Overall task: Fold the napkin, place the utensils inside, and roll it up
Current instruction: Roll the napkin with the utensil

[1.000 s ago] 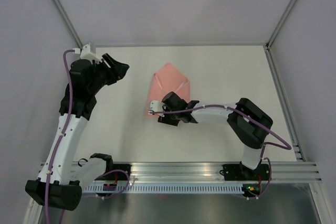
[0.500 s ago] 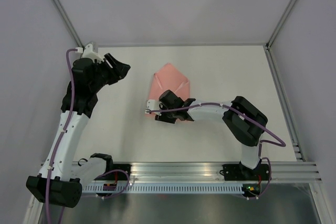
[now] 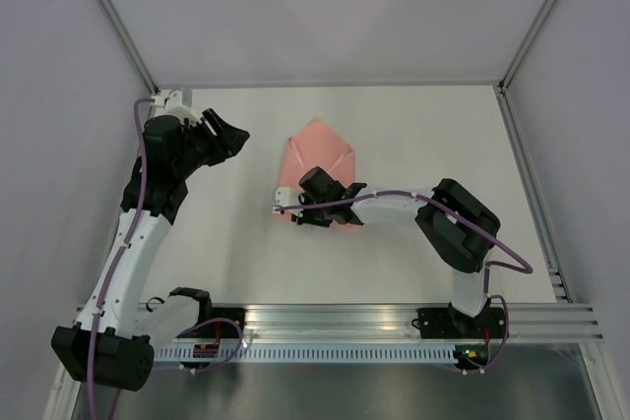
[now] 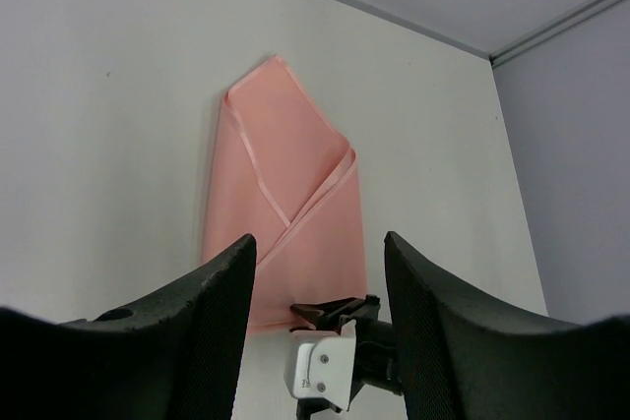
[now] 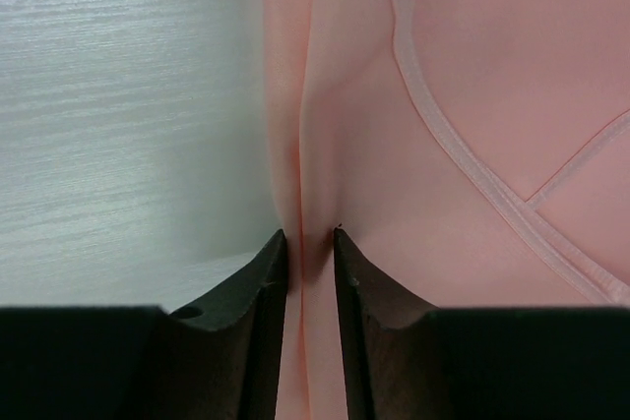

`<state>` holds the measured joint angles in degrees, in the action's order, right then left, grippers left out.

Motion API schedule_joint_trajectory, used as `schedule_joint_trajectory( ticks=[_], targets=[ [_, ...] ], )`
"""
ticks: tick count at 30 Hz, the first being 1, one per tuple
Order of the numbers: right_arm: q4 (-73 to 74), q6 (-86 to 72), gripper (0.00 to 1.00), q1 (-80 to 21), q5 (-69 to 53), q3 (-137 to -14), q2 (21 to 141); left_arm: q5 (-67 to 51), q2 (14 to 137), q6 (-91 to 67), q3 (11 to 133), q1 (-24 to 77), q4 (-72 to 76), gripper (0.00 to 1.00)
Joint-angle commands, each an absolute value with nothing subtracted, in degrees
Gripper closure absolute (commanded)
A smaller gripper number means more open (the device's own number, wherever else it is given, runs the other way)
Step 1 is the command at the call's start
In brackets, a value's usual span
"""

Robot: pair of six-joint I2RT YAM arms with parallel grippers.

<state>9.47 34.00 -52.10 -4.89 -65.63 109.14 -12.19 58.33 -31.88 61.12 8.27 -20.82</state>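
The pink napkin (image 3: 320, 150) lies folded to a point on the white table (image 3: 423, 135). It also shows in the left wrist view (image 4: 285, 174) and fills the right side of the right wrist view (image 5: 472, 125). My right gripper (image 3: 301, 211) is low at the napkin's near left edge. Its jaws (image 5: 309, 235) are closing on a raised fold of the cloth, which is between them. It also shows in the left wrist view (image 4: 320, 314). My left gripper (image 3: 231, 135) is open and empty, held above the table to the left of the napkin (image 4: 320, 243). No utensils are in view.
Grey walls and a metal frame post (image 3: 118, 27) bound the table at the back and sides. A metal rail (image 3: 394, 317) with the arm bases runs along the near edge.
My right gripper has partly closed on the napkin's near edge. My left gripper has shifted slightly right and stayed open.
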Motion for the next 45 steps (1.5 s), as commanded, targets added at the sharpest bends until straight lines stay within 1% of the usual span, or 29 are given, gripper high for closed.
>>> schedule_joint_trajectory(
  ticks=[1, 4, 10, 17, 18, 19, 20, 21, 24, 29, 34, 39, 45],
  targets=[
    [16.16, 34.45, 0.69, -51.07, -7.12, -66.08, 113.38, -15.64, 56.87, -30.32, 58.71, 8.44, -17.41, 0.4],
    [19.59, 34.19, 0.77, -50.28, -9.31, -68.28, 114.34, -16.52, 56.16, -30.32, 57.05, 8.44, -15.74, 0.4],
    [24.51, 33.75, 0.85, -47.73, -13.96, -71.45, 115.4, -17.58, 54.14, -30.5, 52.39, 8.7, -11.26, 0.41],
    [29.09, 33.66, 0.86, -45.62, -17.31, -73.92, 117.25, -15.65, 52.65, -29.8, 47.11, 12.64, -6.86, 0.43],
    [29.18, 33.58, 0.85, -45.44, -17.31, -73.83, 117.16, -14.25, 52.56, -29.53, 46.15, 13.44, -6.59, 0.43],
    [28.57, 33.49, 0.76, -45.35, -16.53, -73.65, 116.9, -13.54, 52.56, -29.1, 45.71, 14.67, -6.07, 0.43],
    [28.04, 33.49, 0.71, -45.44, -16.18, -73.3, 115.94, -12.67, 52.56, -29.09, 44.83, 15.11, -5.8, 0.43],
    [27.25, 33.31, 0.61, -45.35, -15.56, -72.0, 115.23, -12.22, 52.65, -29.09, 44.48, 15.47, -5.54, 0.43],
    [24.53, 33.22, 0.51, -45.44, -14.07, -70.32, 112.25, -11.6, 52.65, -29.35, 43.16, 16.17, -4.66, 0.43],
    [22.41, 33.22, 0.47, -45.62, -13.27, -69.0, 108.99, -10.99, 52.65, -29.71, 42.63, 16.79, -3.78, 0.43],
    [21.1, 34.01, 0.46, -46.32, -11.25, -68.91, 109.51, -10.9, 52.73, -29.71, 42.71, 16.96, -3.52, 0.43],
    [19.07, 33.58, 0.4, -47.02, -9.93, -68.9, 108.19, -10.81, 52.73, -29.44, 42.71, 17.14, -3.52, 0.43],
    [19.42, 33.4, 0.37, -47.29, -8.44, -71.27, 109.33, -11.25, 53.61, -29.44, 43.07, 17.05, -3.08, 0.43]
  ],
)
